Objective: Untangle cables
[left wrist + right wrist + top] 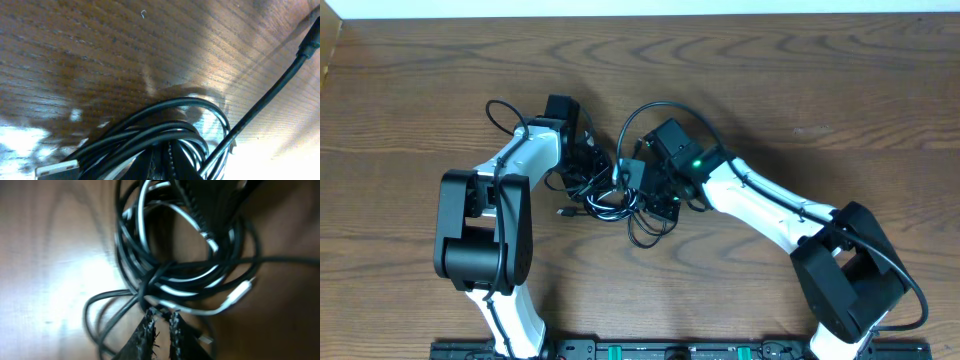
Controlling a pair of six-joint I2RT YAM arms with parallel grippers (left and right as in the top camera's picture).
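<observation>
Several thin cables point(618, 200), black ones and a white strand point(200, 277), lie in one knotted heap mid-table, between the two arms; the left gripper point(162, 152) is pressed together with the black loops bunched at its tips, seemingly pinching the bundle; the right gripper point(161, 317) has its tips at the knot with a narrow gap between them, and I cannot tell whether it nips a strand; the step looks like picking one cord out; next, one side should anchor while the other draws a single loop clear across the table point(410, 90).
</observation>
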